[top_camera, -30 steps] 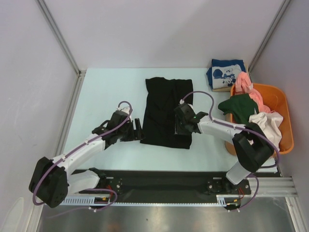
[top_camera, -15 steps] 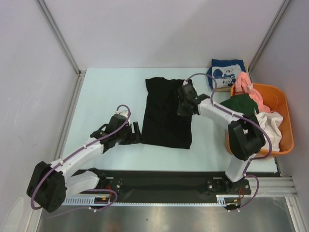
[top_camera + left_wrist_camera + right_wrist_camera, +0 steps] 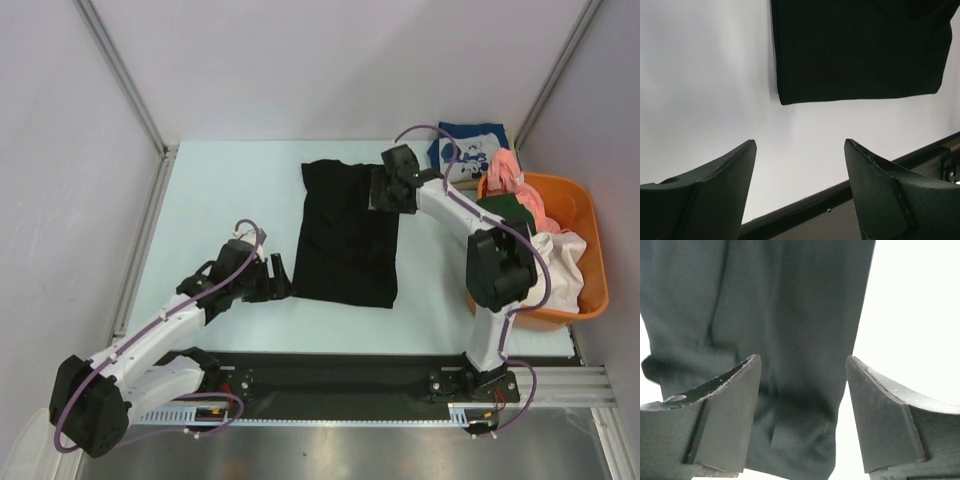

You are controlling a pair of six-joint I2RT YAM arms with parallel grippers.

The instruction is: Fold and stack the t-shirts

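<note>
Black t-shirt [image 3: 347, 235] lies flat mid-table [image 3: 220, 190], already narrowed to a strip. Its long axis runs from the far edge toward the near edge.

My right claw [image 3: 385, 192] hangs over the strip's far right corner. In the right wrist view the right claw [image 3: 804, 357] has its jaws spread wide, pinching nothing, with the black cloth [image 3: 790, 315] straight below and running away from me. Bare table shows past the cloth's right edge.

My left claw [image 3: 276, 278] sits just off the strip's near left corner, apart from the cloth. In the left wrist view the left claw [image 3: 800, 143] is also wide apart and empty, with the shirt's corner [image 3: 855, 50] ahead and a little to the right.

Right arm is nearer the far end and left arm nearer the near end, so each owns one end of the long axis. My guess is that the next fold goes along that axis, far end over near end or the reverse. The left claw needs a short reach forward and right to get on the cloth.

Navy t-shirt [image 3: 468, 150] lies folded at the table's far right corner. Pink [image 3: 505, 170], dark green [image 3: 497, 215] and off-white [image 3: 560, 255] tees are heaped in the orange basket [image 3: 585, 225] at the right edge.
</note>
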